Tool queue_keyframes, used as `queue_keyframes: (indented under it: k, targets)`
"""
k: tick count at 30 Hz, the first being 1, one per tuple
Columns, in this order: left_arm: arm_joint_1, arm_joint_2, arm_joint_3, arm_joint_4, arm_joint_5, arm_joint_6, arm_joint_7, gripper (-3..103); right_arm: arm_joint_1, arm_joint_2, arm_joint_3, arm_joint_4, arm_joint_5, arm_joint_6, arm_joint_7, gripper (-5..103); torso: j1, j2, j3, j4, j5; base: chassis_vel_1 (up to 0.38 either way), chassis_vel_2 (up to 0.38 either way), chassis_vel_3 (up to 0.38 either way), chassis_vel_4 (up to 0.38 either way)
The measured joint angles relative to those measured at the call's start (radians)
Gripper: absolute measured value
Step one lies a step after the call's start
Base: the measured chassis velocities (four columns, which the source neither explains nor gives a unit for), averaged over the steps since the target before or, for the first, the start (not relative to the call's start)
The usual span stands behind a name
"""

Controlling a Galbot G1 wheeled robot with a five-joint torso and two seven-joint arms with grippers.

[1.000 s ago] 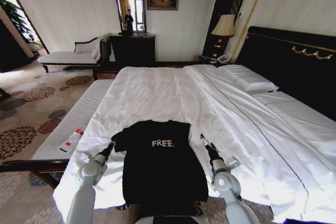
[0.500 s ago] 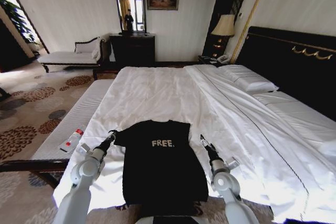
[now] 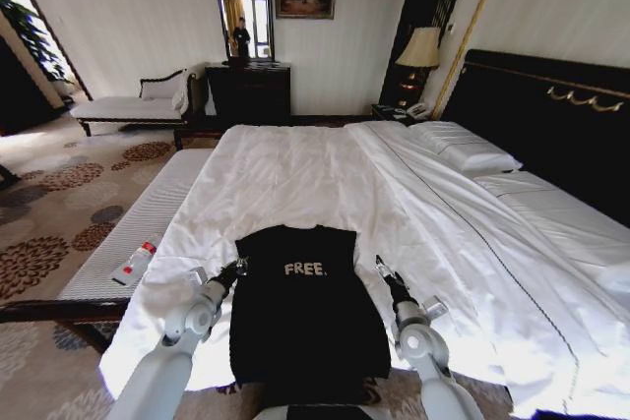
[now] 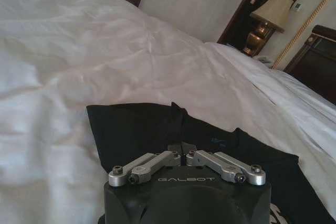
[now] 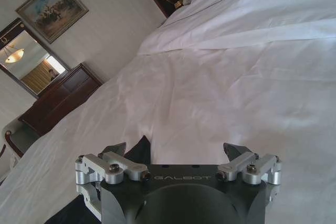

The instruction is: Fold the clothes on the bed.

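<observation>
Lying flat on the bed (image 3: 295, 174), black T-shirt (image 3: 305, 312), left pincer (image 3: 239, 266) clenched on its sleeve, right pincer (image 3: 380, 263) released.

Matt black cloth T-shirt (image 3: 307, 302)

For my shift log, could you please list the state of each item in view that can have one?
Black T-shirt: lying flat, left sleeve folded in over the body.
Left gripper: shut on the T-shirt's left sleeve.
Right gripper: open, over the white duvet beside the shirt.
Bedside lamp: upright.
Bottle: lying on the bench.
</observation>
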Motion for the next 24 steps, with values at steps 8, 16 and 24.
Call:
queue_keyframes:
  k: [8, 16, 24]
  targets:
    - [-0.032, -0.011, 0.043, 0.05, 0.014, -0.004, -0.003, 0, 0.0, 0.004, -0.001, -0.003, -0.004, 0.0, 0.001, 100, 0.0, 0.0, 0.0, 0.0, 0.0, 0.0, 0.0, 0.0, 0.0]
    - [-0.025, -0.035, 0.063, 0.029, 0.0, -0.008, -0.009, 0, 0.013, 0.005, 0.002, -0.009, -0.007, 0.0, 0.003, 100, 0.0, 0.0, 0.0, 0.0, 0.0001, 0.0, 0.0, 0.0, 0.0]
    - [0.0, -0.07, 0.06, 0.013, 0.029, -0.026, -0.03, -2, 0.019, 0.0, 0.003, -0.012, -0.007, 0.003, 0.004, 100, 0.0, 0.0, 0.0, -0.0001, -0.0001, 0.0, 0.0, 0.0, 0.0]
